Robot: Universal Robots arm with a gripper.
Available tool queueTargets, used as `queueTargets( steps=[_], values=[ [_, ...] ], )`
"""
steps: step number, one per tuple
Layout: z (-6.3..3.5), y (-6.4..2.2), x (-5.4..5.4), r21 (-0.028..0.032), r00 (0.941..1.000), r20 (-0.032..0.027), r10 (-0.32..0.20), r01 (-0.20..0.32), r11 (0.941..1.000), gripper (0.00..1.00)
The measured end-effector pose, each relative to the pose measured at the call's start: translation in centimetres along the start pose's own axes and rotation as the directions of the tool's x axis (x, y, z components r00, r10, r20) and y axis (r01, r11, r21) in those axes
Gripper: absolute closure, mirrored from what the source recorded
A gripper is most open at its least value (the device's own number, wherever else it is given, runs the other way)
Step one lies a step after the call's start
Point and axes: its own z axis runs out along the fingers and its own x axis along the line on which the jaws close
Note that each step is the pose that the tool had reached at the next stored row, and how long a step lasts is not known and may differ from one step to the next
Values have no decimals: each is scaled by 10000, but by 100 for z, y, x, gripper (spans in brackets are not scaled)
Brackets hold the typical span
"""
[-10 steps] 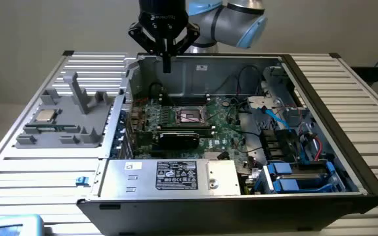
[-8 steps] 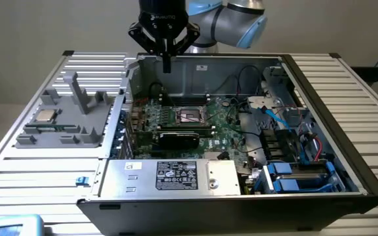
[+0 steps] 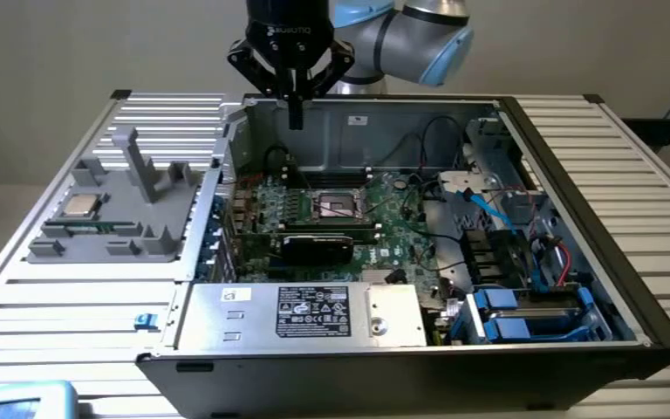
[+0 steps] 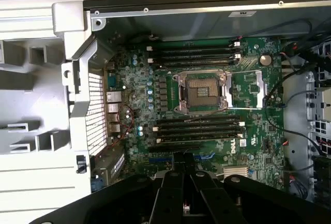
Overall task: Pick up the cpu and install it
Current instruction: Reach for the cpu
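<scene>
The cpu (image 3: 80,206), a small square chip with a silvery-beige top, lies flat on the grey fixture (image 3: 114,236) at the exterior view's left, outside the computer case. The open motherboard socket (image 3: 338,205) (image 4: 202,90) sits in the middle of the green board, with nothing in it. My gripper (image 3: 297,112) (image 4: 184,175) hangs high above the case's back wall, far from the cpu. Its black fingers are pressed together, shut on nothing.
The open computer case (image 3: 568,175) lies on a slatted white table (image 3: 67,305). A white-labelled silver box (image 3: 306,312) fills the front of the case. Cables and blue drive bays (image 3: 522,305) crowd the exterior view's right side. Upright grey posts (image 3: 137,166) stand on the fixture.
</scene>
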Motion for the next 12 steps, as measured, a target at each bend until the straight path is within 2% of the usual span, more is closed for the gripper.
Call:
queueTargets(
  steps=[6, 12],
  values=[
    [-1, -3, 39, 1, 10000, -1, 0, 0, 10000, 89],
    [-6, -19, 273, 0, 10000, 0, 0, 0, 10000, 89]
  ],
)
